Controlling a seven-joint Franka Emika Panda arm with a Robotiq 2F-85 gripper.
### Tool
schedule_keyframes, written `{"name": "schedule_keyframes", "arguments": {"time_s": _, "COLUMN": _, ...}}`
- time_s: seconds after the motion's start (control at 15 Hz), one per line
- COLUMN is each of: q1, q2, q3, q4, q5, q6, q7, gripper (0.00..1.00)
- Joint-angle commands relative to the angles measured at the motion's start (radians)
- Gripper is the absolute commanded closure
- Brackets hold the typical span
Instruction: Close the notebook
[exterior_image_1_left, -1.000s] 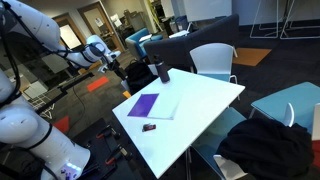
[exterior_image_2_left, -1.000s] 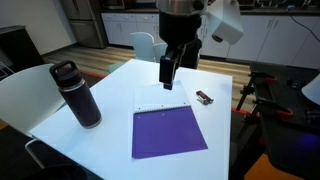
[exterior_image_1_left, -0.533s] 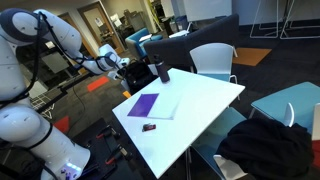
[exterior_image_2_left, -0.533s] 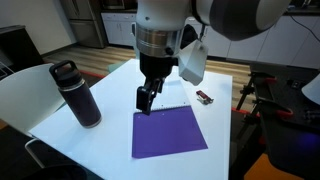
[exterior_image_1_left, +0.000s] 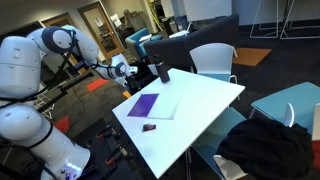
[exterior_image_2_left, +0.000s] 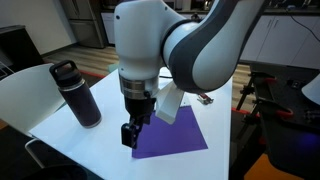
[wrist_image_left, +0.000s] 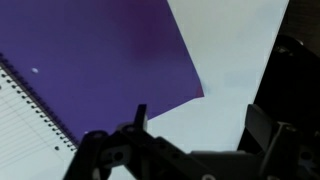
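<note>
The notebook lies open on the white table (exterior_image_1_left: 205, 100). Its purple cover (exterior_image_1_left: 143, 103) is spread flat beside the white pages (exterior_image_1_left: 166, 108). In an exterior view the cover (exterior_image_2_left: 178, 135) shows below my arm, which hides the pages. My gripper (exterior_image_2_left: 130, 135) hangs low at the cover's outer edge, by a corner. In the wrist view the cover (wrist_image_left: 100, 55) and the lined spiral page (wrist_image_left: 20, 130) lie under my gripper (wrist_image_left: 200, 125), which is open and empty over bare table. It also shows in an exterior view (exterior_image_1_left: 128, 71).
A dark cylindrical bottle (exterior_image_2_left: 80, 95) (exterior_image_1_left: 162, 71) stands on the table near the notebook. A small dark red-tipped object (exterior_image_1_left: 149, 127) (exterior_image_2_left: 205, 98) lies beside it. White chairs (exterior_image_1_left: 213, 60) and a chair with a dark jacket (exterior_image_1_left: 265, 145) ring the table.
My arm has swung to the purple cover's outer edge and come lower. The notebook has not moved.
</note>
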Motion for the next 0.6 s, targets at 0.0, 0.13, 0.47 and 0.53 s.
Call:
{"name": "schedule_keyframes", "arguments": {"time_s": 0.0, "q1": 0.05, "q2": 0.104, "q3": -0.039, "q4": 0.136, "q5": 0.069, "q6": -0.02, "q7": -0.062, "gripper": 0.0}}
{"name": "schedule_keyframes", "arguments": {"time_s": 0.13, "q1": 0.065, "q2": 0.145, "q3": -0.052, "q4": 0.183, "q5": 0.093, "q6": -0.03, "q7": -0.069, "gripper": 0.0}}
{"name": "schedule_keyframes", "arguments": {"time_s": 0.47, "q1": 0.11, "q2": 0.214, "q3": -0.096, "q4": 0.263, "q5": 0.108, "q6": -0.045, "q7": -0.051, "gripper": 0.0}}
{"name": "schedule_keyframes", "arguments": {"time_s": 0.53, "q1": 0.114, "q2": 0.222, "q3": -0.099, "q4": 0.274, "q5": 0.111, "q6": -0.049, "q7": -0.051, "gripper": 0.0}}
